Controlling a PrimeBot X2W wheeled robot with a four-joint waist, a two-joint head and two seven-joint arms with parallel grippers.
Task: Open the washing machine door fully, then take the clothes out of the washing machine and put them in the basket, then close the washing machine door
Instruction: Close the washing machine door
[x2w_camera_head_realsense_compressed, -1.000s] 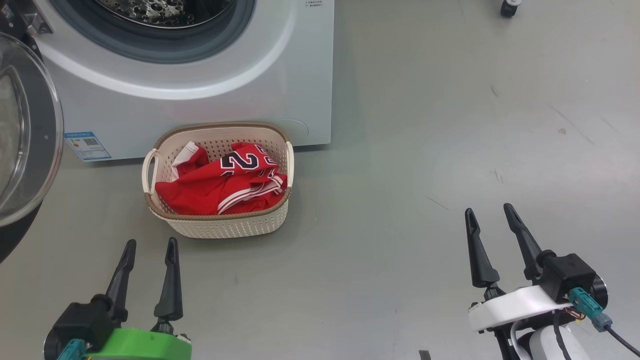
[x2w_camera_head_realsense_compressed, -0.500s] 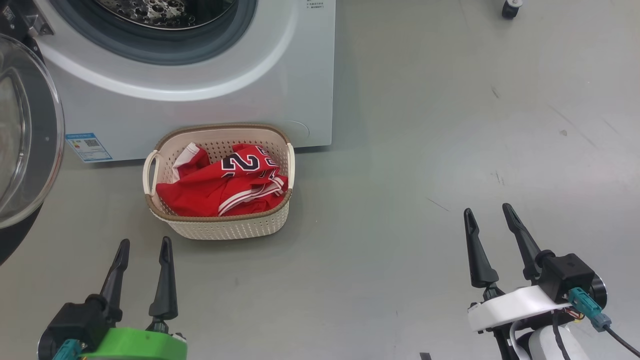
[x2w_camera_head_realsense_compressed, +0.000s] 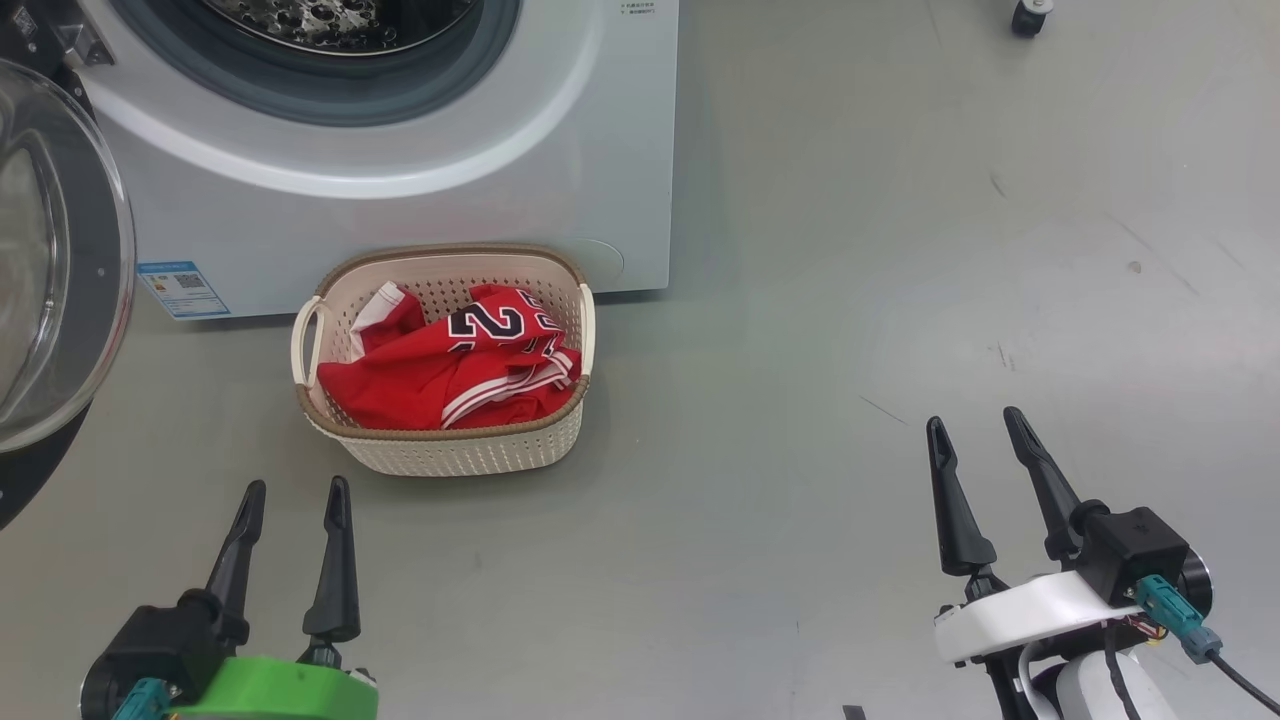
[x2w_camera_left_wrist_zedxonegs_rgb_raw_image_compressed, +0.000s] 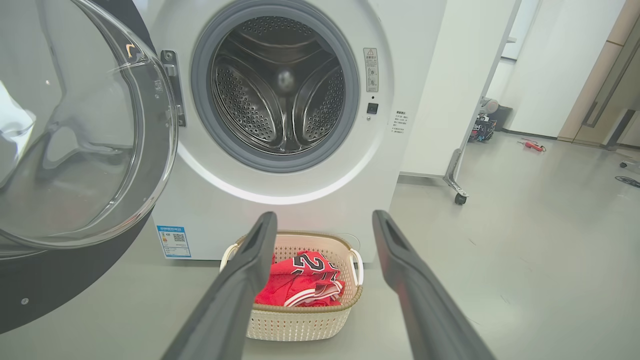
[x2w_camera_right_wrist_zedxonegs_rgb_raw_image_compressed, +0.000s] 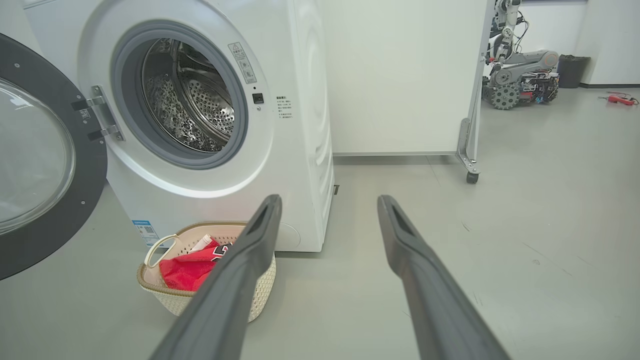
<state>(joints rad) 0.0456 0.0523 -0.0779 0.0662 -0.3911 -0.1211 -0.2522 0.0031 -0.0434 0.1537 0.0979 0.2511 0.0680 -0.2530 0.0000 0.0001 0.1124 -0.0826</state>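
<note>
Hovering left tool (x2w_camera_head_realsense_compressed: 297, 483) at 7 o'clock, right tool (x2w_camera_head_realsense_compressed: 974, 416) at 4 o'clock, you hold nothing, jaws spread wide on both. Clothes (x2w_camera_head_realsense_compressed: 440, 375) heaped in basket (x2w_camera_head_realsense_compressed: 450, 455), 1 o'clock of left tool, just before washing machine (x2w_camera_head_realsense_compressed: 400, 220). Drum (x2w_camera_left_wrist_zedxonegs_rgb_raw_image_compressed: 282, 100) looks empty. Door (x2w_camera_head_realsense_compressed: 60, 250) open at 9 o'clock: stiff, hinged, probably easy swing. Glass slick, so push black rim's free edge, not bowl.
</note>
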